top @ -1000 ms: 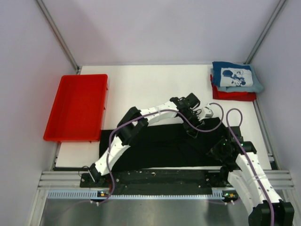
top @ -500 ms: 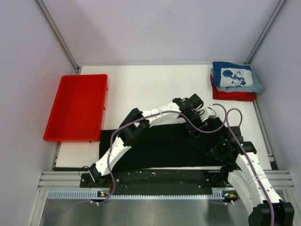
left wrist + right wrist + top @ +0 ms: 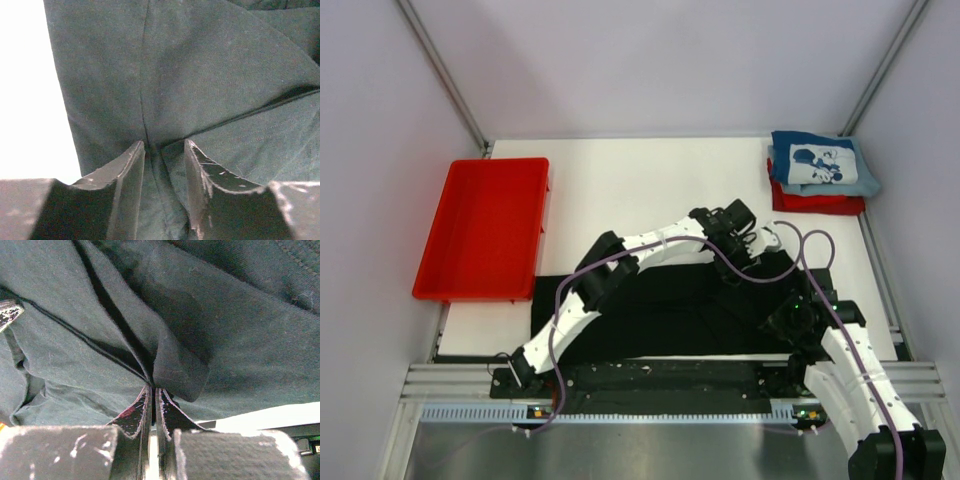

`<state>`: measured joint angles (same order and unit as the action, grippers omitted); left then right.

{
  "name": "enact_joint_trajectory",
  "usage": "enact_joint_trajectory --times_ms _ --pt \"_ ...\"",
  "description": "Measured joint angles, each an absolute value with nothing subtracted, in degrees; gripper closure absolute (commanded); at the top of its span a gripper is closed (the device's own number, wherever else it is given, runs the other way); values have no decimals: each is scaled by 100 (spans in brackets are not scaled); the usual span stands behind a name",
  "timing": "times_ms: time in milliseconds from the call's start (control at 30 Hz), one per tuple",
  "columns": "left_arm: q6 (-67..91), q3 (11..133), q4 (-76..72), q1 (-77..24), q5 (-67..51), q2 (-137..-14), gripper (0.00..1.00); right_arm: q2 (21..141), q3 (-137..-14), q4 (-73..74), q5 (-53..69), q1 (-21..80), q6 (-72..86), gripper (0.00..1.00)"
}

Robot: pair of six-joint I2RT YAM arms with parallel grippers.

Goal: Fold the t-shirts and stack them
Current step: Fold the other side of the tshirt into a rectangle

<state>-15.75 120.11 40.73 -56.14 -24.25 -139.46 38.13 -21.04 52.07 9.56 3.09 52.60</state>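
Black t-shirt mid-fold; right jaws gripping cloth, left jaws still closing.
Top view: the black t-shirt (image 3: 660, 310) lies spread on the near desk (image 3: 640, 190); the left jaws are open over its far right part, the right jaws hold its right side; the blue t-shirt (image 3: 820, 165) sits folded on the red t-shirt (image 3: 820, 205) at the far right corner. Left wrist view: the jaws stand narrowly apart, not yet clamped on the bunched ridge of cloth. Right wrist view: the jaws are almost closed on a thin fold. Move both arms together, keep the edge taut, release only once the fold lies flat.
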Motion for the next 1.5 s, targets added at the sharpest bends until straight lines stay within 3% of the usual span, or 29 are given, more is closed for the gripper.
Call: enact_joint_trajectory --times_ms 100,200,333,500,1167,1200,1333,1500 --pt "-1640 12009 4119 -5636 -2569 -13946 78 3813 -2104 5212 954 309 5251 100" --pt "-1712 11981 4128 -5649 -2779 -13946 83 3813 -2104 5214 954 309 5251 100" --pt "-1835 11924 4158 -5673 -2917 -13944 70 3813 -2104 5225 954 309 5249 100" --pt "-1933 11902 4171 -5693 -2963 -13909 62 3813 -2104 5231 954 309 5249 100" --pt "-2351 11725 4447 -5736 -3673 -13611 59 3811 -2104 5247 967 309 5210 100" --pt "-2403 11736 4499 -5734 -3691 -13611 57 3809 -2104 5256 978 309 5210 98" --pt "-2593 11878 4724 -5728 -3747 -13611 55 3791 -2104 5334 1072 309 5205 72" --pt "-2672 11893 4762 -5706 -3610 -13611 47 3712 -2458 5817 1079 309 5054 51"
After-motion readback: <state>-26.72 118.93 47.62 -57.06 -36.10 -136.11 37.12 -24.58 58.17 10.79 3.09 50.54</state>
